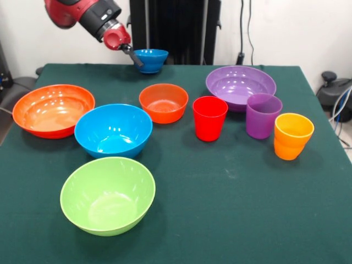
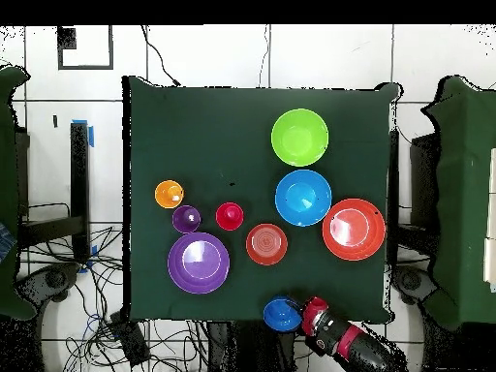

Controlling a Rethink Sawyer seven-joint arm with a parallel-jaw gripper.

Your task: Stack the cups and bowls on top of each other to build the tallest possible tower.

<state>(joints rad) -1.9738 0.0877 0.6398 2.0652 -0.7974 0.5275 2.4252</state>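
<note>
My gripper [image 1: 136,57] is at the table's far edge, its dark fingers closed on the left rim of the small dark blue bowl [image 1: 152,60], also seen in the overhead view [image 2: 281,312]. All other pieces stand apart on the green cloth. The bowls: wide orange-red bowl [image 1: 53,110], light blue bowl [image 1: 113,130], lime green bowl [image 1: 107,195], small orange bowl [image 1: 163,102], wide purple bowl [image 1: 240,86]. The cups, in a row at the right: red cup [image 1: 209,118], purple cup [image 1: 263,115], waisted orange cup [image 1: 292,136]. No tower stands.
The table [image 1: 231,209] is covered in dark green cloth and shows whole in the overhead view [image 2: 194,126]. Cables lie on the floor beside it. A dark stand rises behind the far edge.
</note>
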